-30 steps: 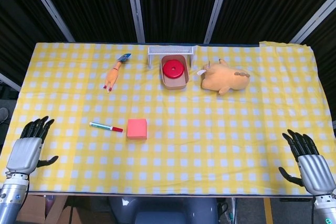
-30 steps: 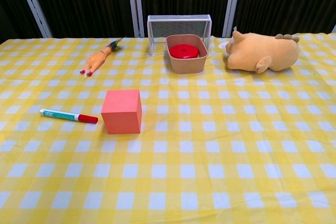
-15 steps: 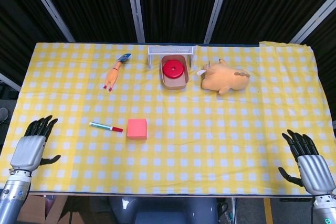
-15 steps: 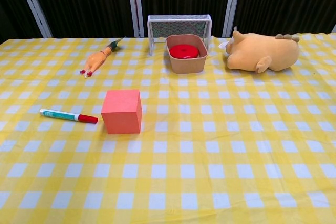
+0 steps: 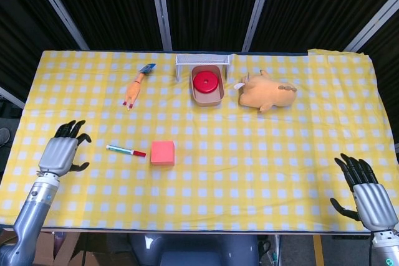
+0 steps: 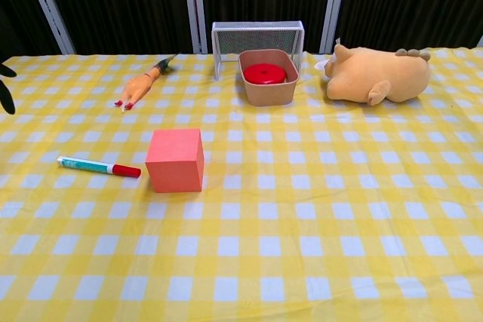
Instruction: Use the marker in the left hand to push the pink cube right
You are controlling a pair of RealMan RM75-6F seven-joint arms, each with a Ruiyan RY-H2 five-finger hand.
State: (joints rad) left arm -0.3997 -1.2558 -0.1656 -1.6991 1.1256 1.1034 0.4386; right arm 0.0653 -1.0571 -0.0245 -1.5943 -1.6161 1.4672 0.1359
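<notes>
No readable text, label, brand, number or sign anywhere. Barrel of the marker, just left of the pink cube, too small to show any print; cube faces plain.

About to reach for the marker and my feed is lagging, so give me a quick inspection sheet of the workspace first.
Surface: table under a yellow and white checked cloth, lying flat.
Job's things: marker lying on the cloth, red cap toward the pink cube, a small gap between them.
Clutter: rubber chicken, brown bowl holding a red disc, wire rack, plush toy, all at the far side.
Robot hands: left robot hand open, left of the marker, not touching it; right robot hand open at the near right corner.
Cables: nothing seen.
Surroundings: dark curtain with metal bars.
</notes>
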